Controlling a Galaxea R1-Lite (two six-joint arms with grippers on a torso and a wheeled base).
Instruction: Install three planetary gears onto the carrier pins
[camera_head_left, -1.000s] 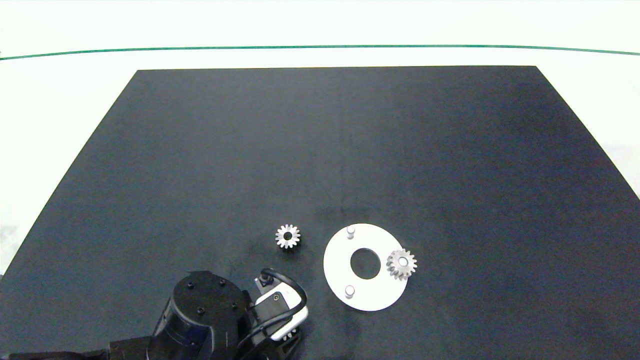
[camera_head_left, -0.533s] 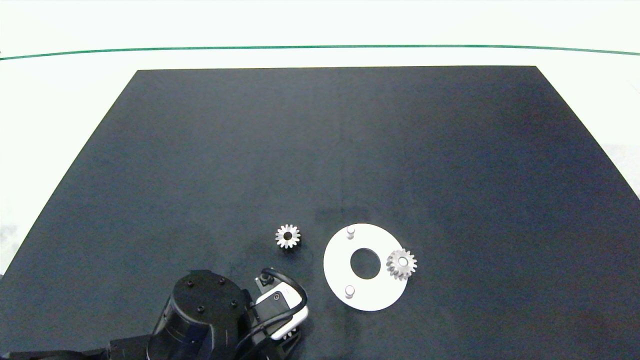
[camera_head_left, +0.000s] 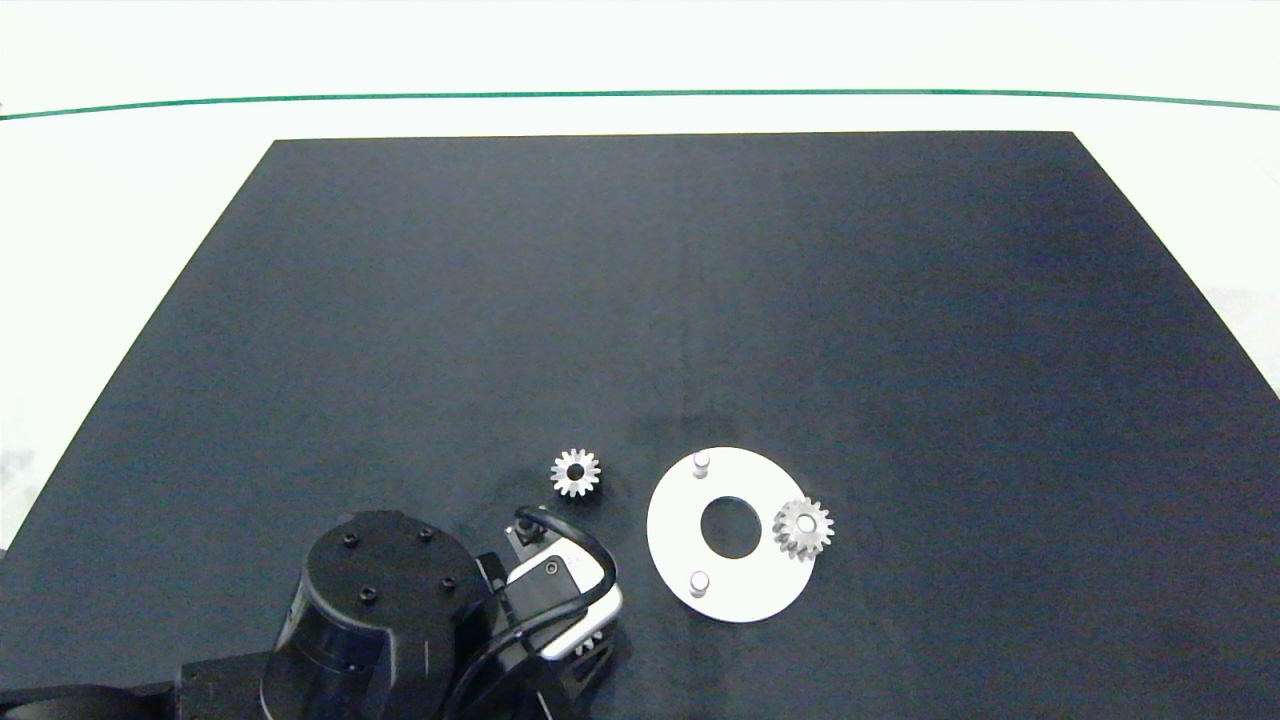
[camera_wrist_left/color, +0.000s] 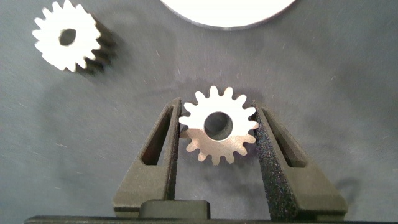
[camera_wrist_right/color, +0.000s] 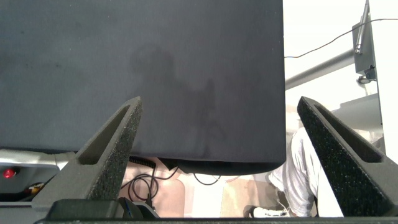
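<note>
Black mat (camera_head_left: 700, 300) | left pincer (camera_wrist_left/color: 217, 134) pinching silvery toothed gear (camera_wrist_left/color: 217, 124) | right pincer (camera_wrist_right/color: 224, 155) spread

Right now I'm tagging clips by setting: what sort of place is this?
Probably a robot assembly test bench: a bare black mat on a table, holding only a white carrier disc and small metal gears, one gripped in the left pincer.

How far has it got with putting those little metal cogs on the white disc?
One small silvery metal gear already sits on a peg of the flat white ring-shaped disc. The left tool is shut on a second gear, not yet on a peg. The third gear lies loose on the black mat. Two short white pegs stand bare.
</note>
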